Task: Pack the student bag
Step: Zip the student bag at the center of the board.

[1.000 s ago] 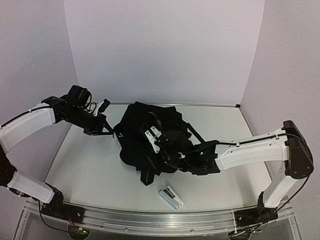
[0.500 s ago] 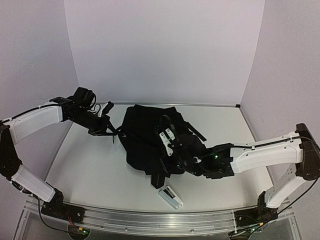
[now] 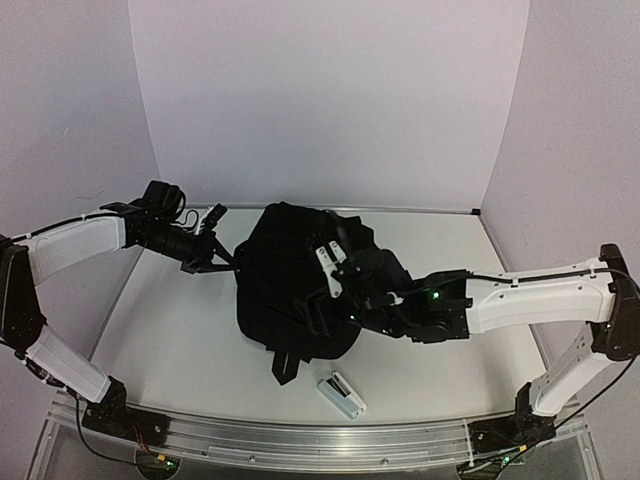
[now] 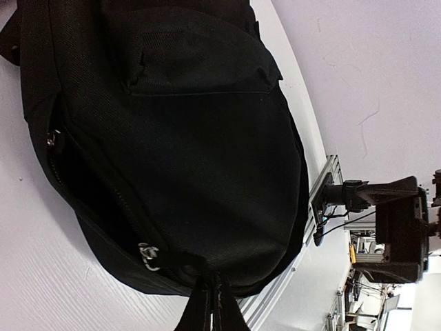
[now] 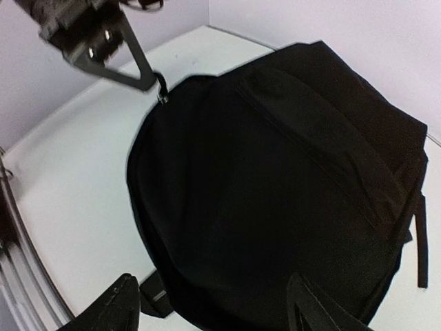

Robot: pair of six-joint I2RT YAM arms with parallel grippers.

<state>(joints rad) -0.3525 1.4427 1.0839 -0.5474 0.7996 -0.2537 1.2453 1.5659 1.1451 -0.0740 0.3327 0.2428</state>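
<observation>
Reaching in from the left of the top view, the left arm stretches low and nearly level, its gripper (image 3: 225, 264) clenched on a small tab at the left edge of the bag (image 3: 285, 300), which lies mid-table (image 3: 170, 330). The right arm extends from the right, its gripper (image 3: 334, 268) over the bag's middle, fingers spread and grasping nothing. Whether the tab is a zip pull or a loop is unclear; the right wrist view cuts off the bag's lower part
</observation>
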